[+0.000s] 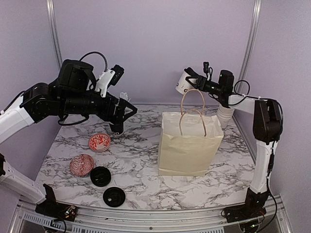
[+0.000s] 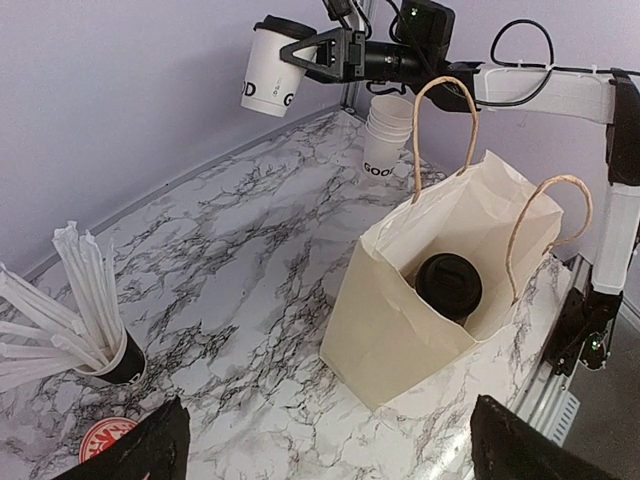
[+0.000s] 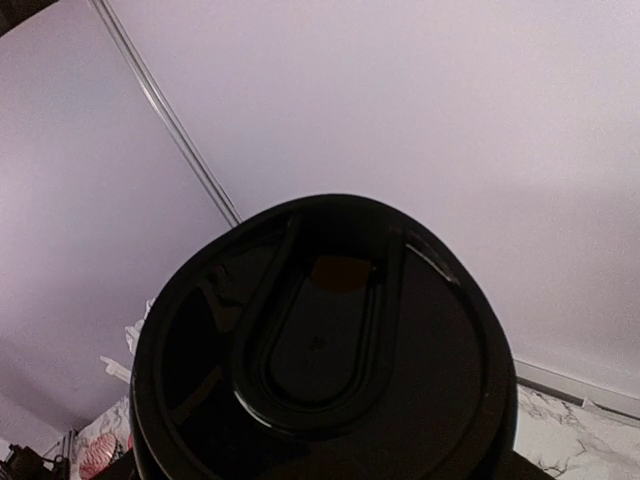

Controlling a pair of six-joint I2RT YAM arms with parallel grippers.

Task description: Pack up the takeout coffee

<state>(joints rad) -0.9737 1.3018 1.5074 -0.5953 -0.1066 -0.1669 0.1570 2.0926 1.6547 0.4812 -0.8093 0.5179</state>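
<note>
My right gripper (image 1: pixel 193 83) is shut on a takeout coffee (image 1: pixel 185 83), a white paper cup with a black lid, and holds it tilted in the air above the handles of the cream paper bag (image 1: pixel 190 143). In the left wrist view that cup (image 2: pixel 270 70) shows black lettering near its base, and its lid (image 3: pixel 320 350) fills the right wrist view. A second lidded coffee (image 2: pixel 449 286) stands inside the bag (image 2: pixel 400 330). My left gripper (image 1: pixel 122 115) hangs open over the table, left of the bag, and its fingertips (image 2: pixel 135 450) have nothing between them.
A stack of empty white cups (image 1: pixel 224 116) stands behind the bag at the right. A black cup of white sticks (image 2: pixel 108 345) sits under my left arm. Two red-patterned bowls (image 1: pixel 99 142) (image 1: pixel 81 165) and two loose black lids (image 1: pixel 100 176) (image 1: pixel 114 197) lie front left.
</note>
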